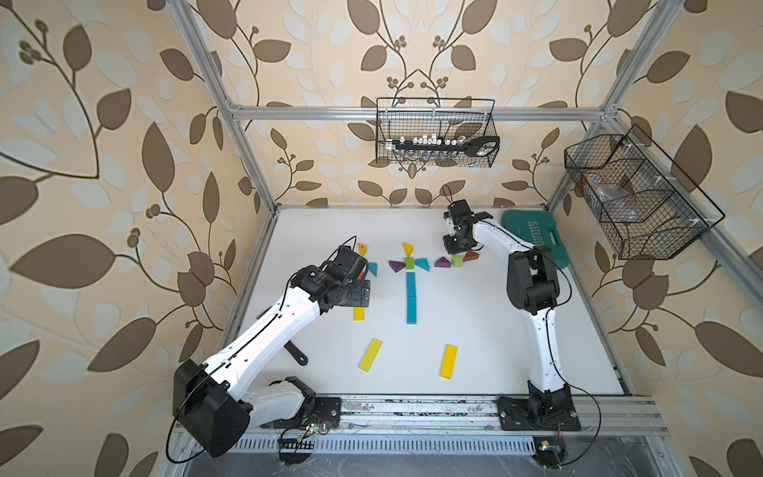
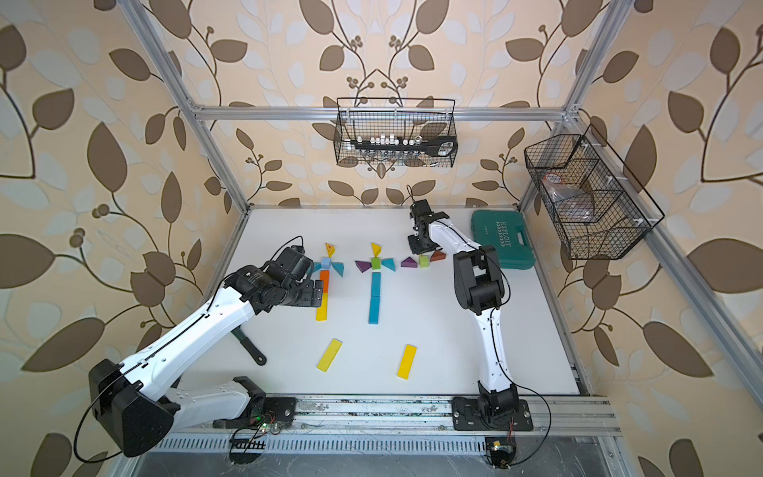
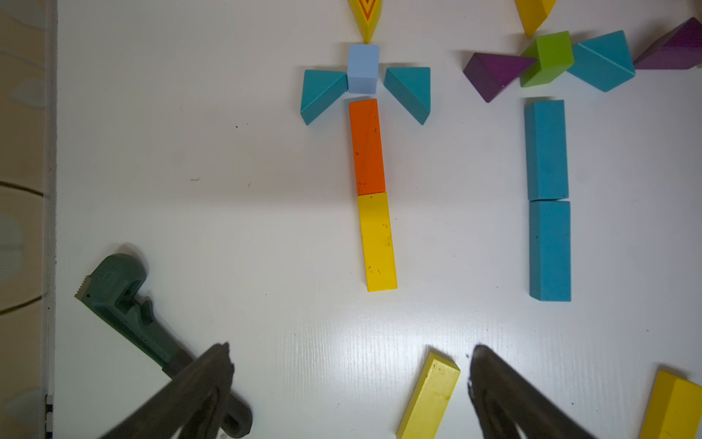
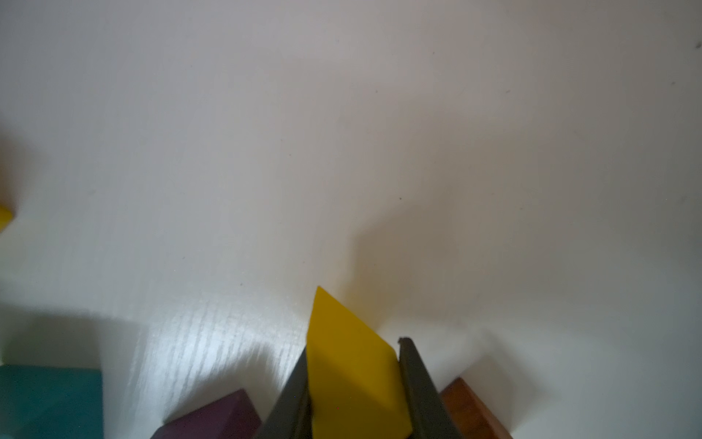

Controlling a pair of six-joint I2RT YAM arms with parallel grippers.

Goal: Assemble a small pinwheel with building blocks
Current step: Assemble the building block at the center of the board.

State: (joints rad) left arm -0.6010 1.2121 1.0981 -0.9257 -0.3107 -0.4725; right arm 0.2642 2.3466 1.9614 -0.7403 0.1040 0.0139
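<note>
My right gripper (image 4: 353, 347) is shut on a yellow wedge (image 4: 349, 365), just above the table behind a green cube (image 1: 457, 261) flanked by a purple wedge (image 4: 216, 418) and a brown wedge (image 4: 471, 410). In the table's middle lies a pinwheel with a green cube (image 1: 409, 263) and two blue bars (image 1: 411, 297). To its left lies another with a light-blue cube (image 3: 363, 68), an orange bar (image 3: 366, 146) and a yellow bar (image 3: 377, 241). My left gripper (image 3: 351, 349) hangs open over this one's stem, holding nothing. Two loose yellow bars (image 1: 370, 355) (image 1: 448, 361) lie nearer the front.
A dark wrench (image 3: 121, 304) lies by the table's left edge, under my left arm. A teal tool case (image 1: 532, 235) sits at the back right, beside the right arm. Wire baskets (image 1: 435, 132) (image 1: 636, 198) hang on the back and right walls.
</note>
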